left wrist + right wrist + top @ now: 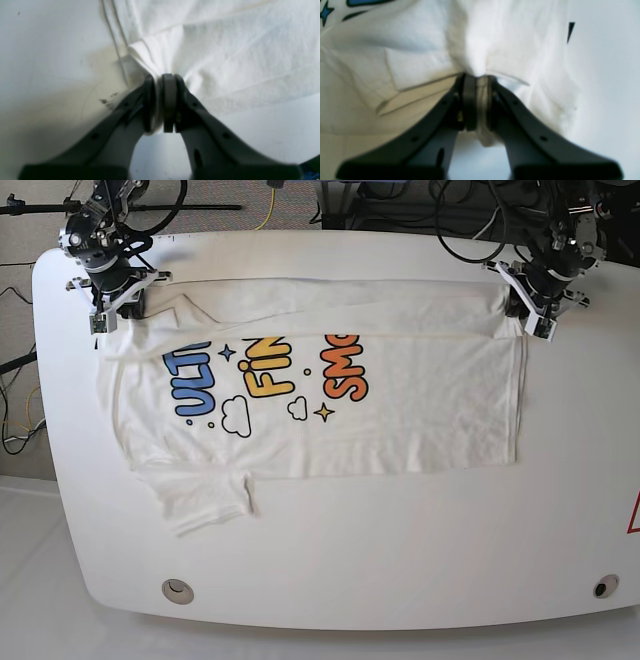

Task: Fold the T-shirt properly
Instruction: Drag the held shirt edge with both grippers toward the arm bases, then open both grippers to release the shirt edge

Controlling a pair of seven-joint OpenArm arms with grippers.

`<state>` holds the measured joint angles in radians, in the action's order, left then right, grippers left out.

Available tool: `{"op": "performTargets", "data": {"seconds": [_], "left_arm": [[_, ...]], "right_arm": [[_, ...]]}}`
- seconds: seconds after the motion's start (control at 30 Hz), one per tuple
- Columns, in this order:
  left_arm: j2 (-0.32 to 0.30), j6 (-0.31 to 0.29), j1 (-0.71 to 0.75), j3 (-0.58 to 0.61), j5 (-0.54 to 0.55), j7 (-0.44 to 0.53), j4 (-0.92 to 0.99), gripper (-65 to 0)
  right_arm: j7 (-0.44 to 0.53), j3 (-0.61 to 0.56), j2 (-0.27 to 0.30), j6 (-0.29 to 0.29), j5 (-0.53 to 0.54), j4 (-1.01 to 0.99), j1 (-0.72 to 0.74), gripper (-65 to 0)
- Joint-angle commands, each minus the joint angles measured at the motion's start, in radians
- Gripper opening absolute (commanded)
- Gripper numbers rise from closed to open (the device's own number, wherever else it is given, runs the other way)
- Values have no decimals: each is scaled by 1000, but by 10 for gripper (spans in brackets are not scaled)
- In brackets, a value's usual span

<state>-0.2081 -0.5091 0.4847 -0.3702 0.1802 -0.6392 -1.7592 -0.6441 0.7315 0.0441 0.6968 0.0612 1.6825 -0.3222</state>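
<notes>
The white T-shirt (400,400) lies spread sideways on the white table (400,550), its blue, yellow and orange lettering facing up. Its far long edge is folded over toward the front, covering the top of the letters. One sleeve (205,500) sticks out at the front left. My left gripper (527,315) is at the shirt's far right corner, and in the left wrist view this left gripper (160,77) is shut on a bunched pinch of the T-shirt (225,50). My right gripper (110,310) is at the far left corner; the right wrist view shows the right gripper (477,76) shut on the T-shirt's (420,50) cloth.
Cables and arm bases crowd the table's back edge (330,200). Two round holes (177,588) (600,587) sit near the front corners. A red mark (634,515) shows at the right edge. The table's rounded left edge (45,380) lies close to the right gripper.
</notes>
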Motion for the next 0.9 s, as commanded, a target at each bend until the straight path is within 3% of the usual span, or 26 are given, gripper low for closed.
{"op": "performTargets", "data": {"seconds": [0.0, 0.3, 0.7, 0.77, 0.87], "left_arm": [[-8, -1, 2, -1, 1, -1, -17, -578], [-11, -2, -11, 2, -1, -10, 2, -601], [-10, -3, -8, 0, -2, 13, -1, -545], [-13, -3, -2, -1, 7, 0, -11, -569], [-13, -3, 2, -1, 10, -3, -24, -566]], "right_arm": [[-22, 2, 7, 1, -9, 15, -5, -570], [-33, -11, 1, 1, -51, -3, -26, -586], [-40, -10, -3, 1, -53, 27, -36, -598], [-57, -16, -3, 1, -51, 54, -38, -594], [-79, -17, -2, 1, -50, 81, -40, -537]]}}
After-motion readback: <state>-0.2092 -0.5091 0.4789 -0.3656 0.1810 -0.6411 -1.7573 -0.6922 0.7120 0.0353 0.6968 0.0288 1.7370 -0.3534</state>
